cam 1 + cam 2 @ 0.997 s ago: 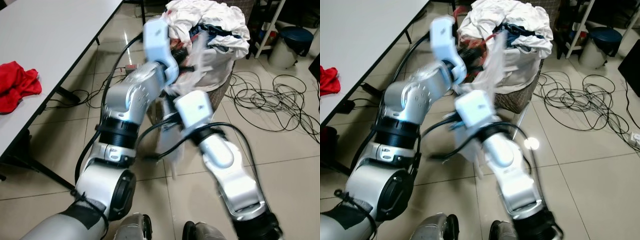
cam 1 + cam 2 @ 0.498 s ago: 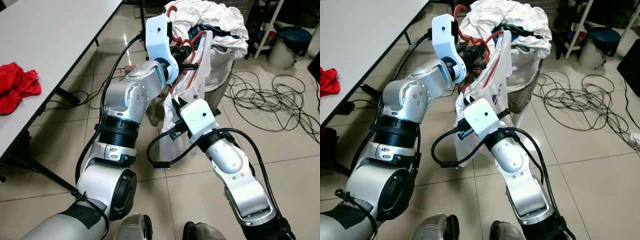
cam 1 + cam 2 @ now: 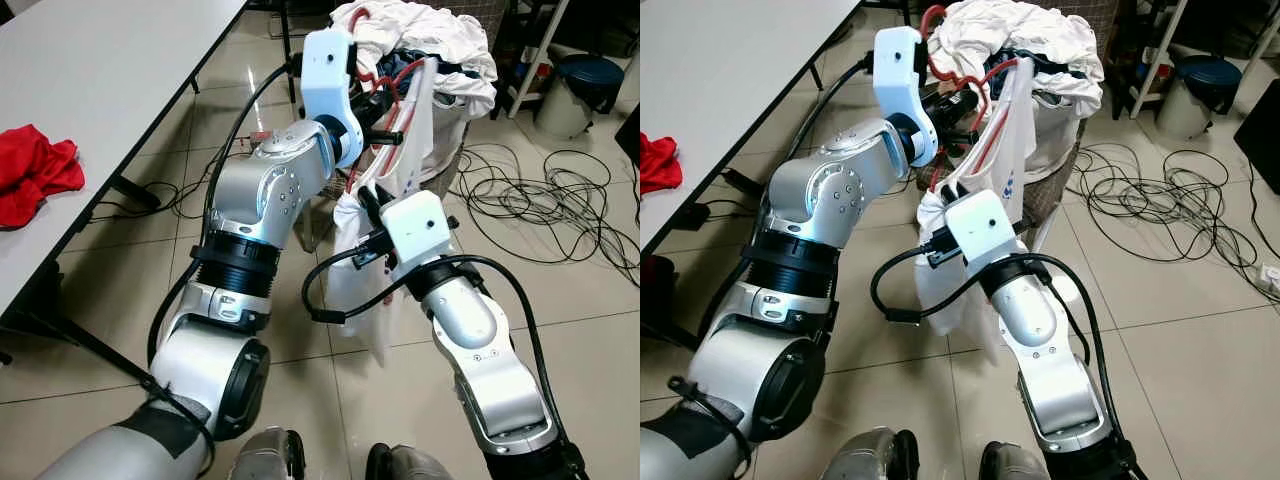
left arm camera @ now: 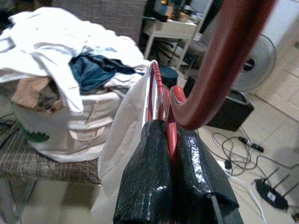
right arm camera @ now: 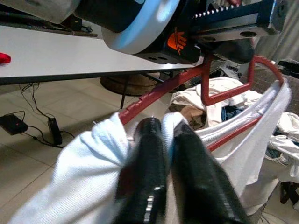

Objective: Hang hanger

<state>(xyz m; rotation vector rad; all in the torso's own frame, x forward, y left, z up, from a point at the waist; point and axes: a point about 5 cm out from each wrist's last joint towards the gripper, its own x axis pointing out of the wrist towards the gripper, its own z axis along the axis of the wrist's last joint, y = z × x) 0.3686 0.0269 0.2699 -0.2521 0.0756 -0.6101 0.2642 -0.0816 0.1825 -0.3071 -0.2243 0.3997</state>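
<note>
A red hanger (image 3: pixel 981 150) is held up in front of me, with my left gripper (image 4: pixel 169 128) shut on its neck just below the hook (image 4: pixel 224 60). A white sleeveless garment (image 3: pixel 355 290) hangs on the hanger and drapes down toward the floor. My right gripper (image 5: pixel 167 128) is shut on a bunched fold of that garment (image 5: pixel 79 172) at the hanger's lower shoulder (image 5: pixel 159 93). In the eye views the right gripper's black fingers show beyond the wrist's white housing (image 3: pixel 415 225).
Just behind the hanger, a laundry basket (image 3: pixel 440 170) piled with white and dark clothes stands on a stool. A grey table (image 3: pixel 100 80) with a red cloth (image 3: pixel 35 170) is on my left. Cables (image 3: pixel 550 200) lie on the tiles at right, near a bin (image 3: pixel 585 85).
Both arms were blurred in motion a second ago. Since then the hanger has shifted slightly right, and the right gripper has moved right, bunching the garment at the hanger's shoulder.
</note>
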